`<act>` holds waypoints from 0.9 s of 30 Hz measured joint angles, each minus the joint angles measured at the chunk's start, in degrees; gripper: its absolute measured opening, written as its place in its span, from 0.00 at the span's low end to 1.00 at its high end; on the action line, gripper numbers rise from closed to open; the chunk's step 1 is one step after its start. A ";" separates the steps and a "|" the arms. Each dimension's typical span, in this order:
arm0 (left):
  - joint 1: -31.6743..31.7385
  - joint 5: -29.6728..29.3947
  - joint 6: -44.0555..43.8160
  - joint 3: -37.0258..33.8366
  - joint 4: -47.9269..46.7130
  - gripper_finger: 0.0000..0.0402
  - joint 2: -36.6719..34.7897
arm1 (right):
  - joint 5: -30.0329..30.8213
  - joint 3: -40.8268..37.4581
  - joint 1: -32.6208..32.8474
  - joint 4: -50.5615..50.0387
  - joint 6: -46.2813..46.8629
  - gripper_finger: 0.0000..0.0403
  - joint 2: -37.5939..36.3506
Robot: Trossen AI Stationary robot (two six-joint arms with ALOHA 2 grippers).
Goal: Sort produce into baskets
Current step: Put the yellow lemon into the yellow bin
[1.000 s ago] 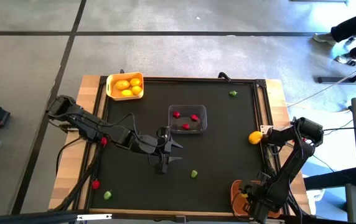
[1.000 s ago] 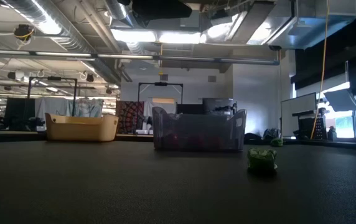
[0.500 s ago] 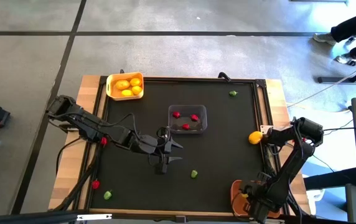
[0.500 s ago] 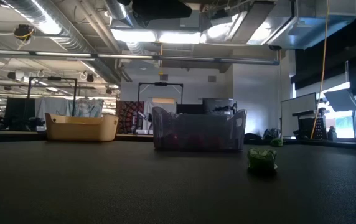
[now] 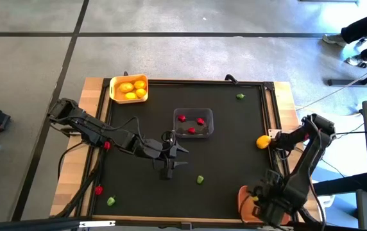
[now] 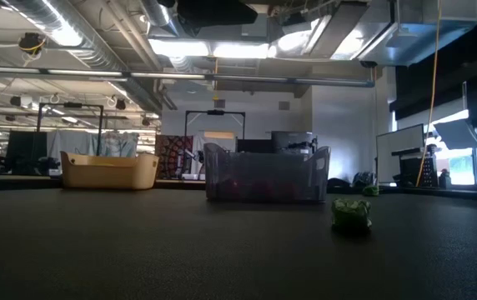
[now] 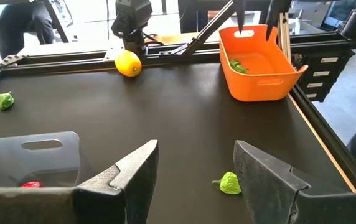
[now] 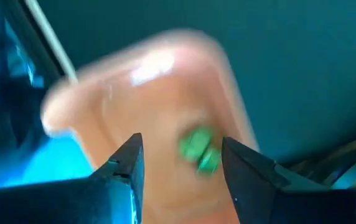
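On the high view, at the far left corner of the dark table (image 5: 228, 154) sits the yellow basket (image 5: 114, 87), a small rounded-corner tray holding several yellow-orange lemon-shaped fruits (image 5: 126, 88). At the near left edge lie a small red piece (image 5: 98, 190) and a small green piece (image 5: 111, 201), close together. The left claw (image 5: 178, 158) hangs over the table's middle, its fingers spread and empty. Just beyond it stands the clear basket (image 5: 207, 115), see-through, with three red pieces (image 5: 181, 118) inside. A crumpled green piece (image 5: 200, 179) lies near the claw on its near side, and another green piece (image 5: 240, 97) rests toward the far right corner. A lone lemon (image 5: 262, 142) sits by the right edge. The orange basket (image 5: 242, 194) is at the near right corner with two green pieces (image 7: 236, 65) inside; the right claw (image 8: 181, 165) hovers over it, spread and empty.
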 joint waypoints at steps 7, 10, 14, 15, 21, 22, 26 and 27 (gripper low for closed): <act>0.00 0.02 -0.07 0.00 0.02 0.51 0.00 | 12.19 3.25 -5.88 -3.61 -14.08 0.40 -1.50; 0.00 0.01 -0.08 0.00 0.02 0.51 0.00 | 12.97 3.25 -8.85 -5.66 -21.14 0.40 -1.53; 0.00 0.00 -0.11 0.00 0.02 0.51 0.00 | 15.19 3.25 -12.70 -8.63 -30.23 0.40 -1.53; 0.00 0.00 -0.11 0.00 0.00 0.51 0.00 | 15.66 3.25 -13.70 -9.49 -32.52 0.40 -1.53; 0.00 0.00 -0.94 0.00 0.02 0.51 0.00 | 18.63 3.21 -19.16 -14.36 -44.62 0.40 -1.55; 0.00 0.00 -1.30 0.00 0.12 0.51 0.00 | 19.33 3.10 -19.93 -14.67 -46.24 0.40 -1.87; 0.02 0.00 -0.81 0.00 0.97 0.51 -0.55 | 20.21 -0.93 -23.17 -13.22 -50.68 0.40 -5.64; 0.08 0.00 -0.15 0.00 1.13 0.51 -0.85 | 20.17 -2.84 -23.97 -12.45 -51.43 0.40 -7.25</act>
